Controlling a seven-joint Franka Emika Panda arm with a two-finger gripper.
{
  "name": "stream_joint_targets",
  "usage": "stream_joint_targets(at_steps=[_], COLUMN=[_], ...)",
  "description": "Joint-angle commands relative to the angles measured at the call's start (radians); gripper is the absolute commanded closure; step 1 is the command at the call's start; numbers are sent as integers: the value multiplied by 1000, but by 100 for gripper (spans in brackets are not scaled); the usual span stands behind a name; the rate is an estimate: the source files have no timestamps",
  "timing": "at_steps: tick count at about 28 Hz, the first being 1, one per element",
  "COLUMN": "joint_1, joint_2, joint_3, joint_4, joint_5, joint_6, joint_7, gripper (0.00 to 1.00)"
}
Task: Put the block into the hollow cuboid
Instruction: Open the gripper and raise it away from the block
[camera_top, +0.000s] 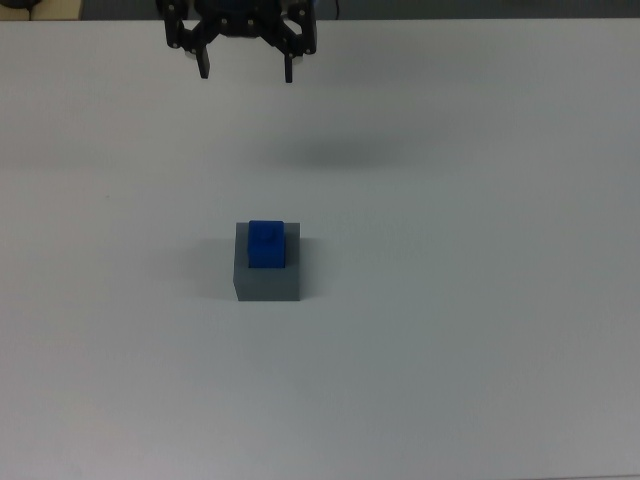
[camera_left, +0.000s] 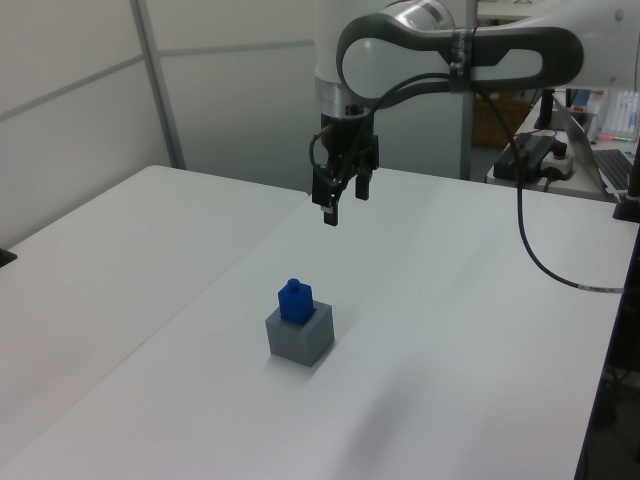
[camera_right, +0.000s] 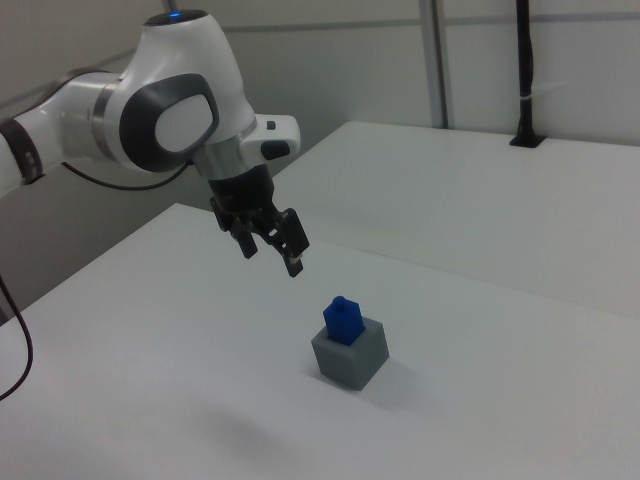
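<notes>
- My gripper (camera_top: 246, 72) hangs in the air with its two fingers spread apart and nothing between them; in the top view it sits at the upper edge, well apart from the task's things.
- In the left view my gripper (camera_left: 341, 205) points down over the white table (camera_left: 470, 330), well above and behind the grey box; in the right view my gripper (camera_right: 271, 254) is up and towards the right view's left of the box.
- The block (camera_top: 266, 243), bright blue, stands in the recess of the hollow cuboid (camera_top: 268, 280), with its upper part sticking out above the grey rim.
- The left view shows the block (camera_left: 294, 300) upright in the hollow cuboid (camera_left: 299, 337); the right view shows the same, the block (camera_right: 342, 320) rising out of the hollow cuboid (camera_right: 349, 355).
- The hollow cuboid rests flat on the table, near the middle of the top view.
- A soft shadow (camera_top: 325, 155) lies on the table between my gripper and the box in the top view.
- A black cable (camera_left: 535, 260) hangs from my arm at the left view's right.
</notes>
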Motion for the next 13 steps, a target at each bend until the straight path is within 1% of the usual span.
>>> stream_joint_targets(at_steps=[1,13], joint_1=[7,7], joint_2=[-23,-20], joint_3=[-12,-12], joint_4=[-23,-21], joint_5=[8,8], joint_6=[-18,-20], joint_7=[7,2], gripper=[0,0])
